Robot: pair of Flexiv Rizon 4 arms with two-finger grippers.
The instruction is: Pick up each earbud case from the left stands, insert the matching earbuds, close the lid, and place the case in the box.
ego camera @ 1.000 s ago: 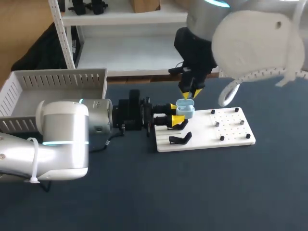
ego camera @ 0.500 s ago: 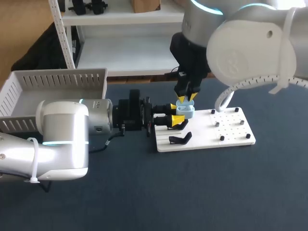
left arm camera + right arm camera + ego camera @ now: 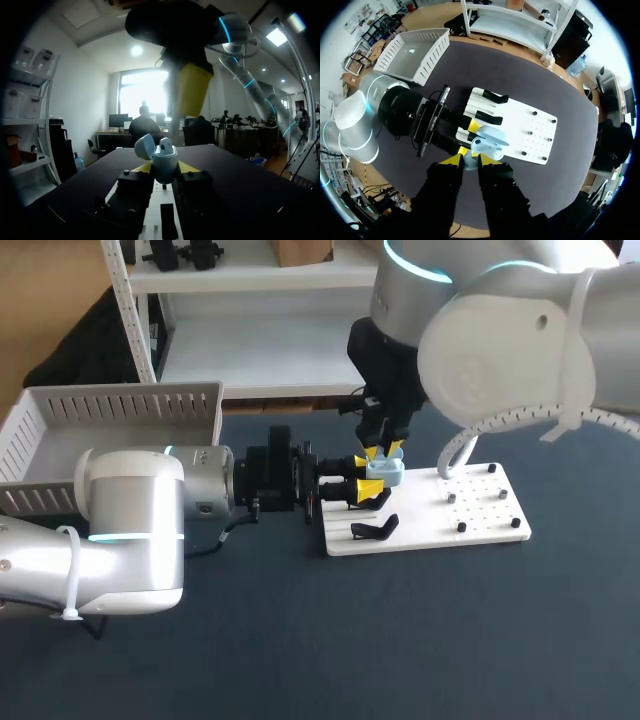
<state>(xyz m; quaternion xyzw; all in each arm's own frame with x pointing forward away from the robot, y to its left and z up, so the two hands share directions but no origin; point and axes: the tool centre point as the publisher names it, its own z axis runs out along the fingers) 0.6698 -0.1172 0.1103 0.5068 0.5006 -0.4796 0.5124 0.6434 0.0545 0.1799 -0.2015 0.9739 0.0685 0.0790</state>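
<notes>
My left gripper (image 3: 365, 478) holds a pale blue earbud case (image 3: 387, 472) upright by its sides over the near-left part of the white peg board (image 3: 480, 508). In the left wrist view the case (image 3: 164, 162) sits between the yellow tips with its lid (image 3: 145, 146) swung open and a white earbud (image 3: 165, 145) at its mouth. My right gripper (image 3: 381, 450) hangs straight above the case, its fingers close together. In the right wrist view a small pale earbud (image 3: 469, 162) shows between the tips of the right gripper (image 3: 468, 159), just beside the open case (image 3: 487, 141).
Black stands (image 3: 375, 529) lie on the board's left part; small black pegs (image 3: 461, 526) dot its right part. A white slatted box (image 3: 60, 430) stands at the table's far left, behind my left arm.
My right arm has swung left and come down, bringing its fingertips from above and right of the case to just over its open mouth. The left arm and the case have stayed still.
</notes>
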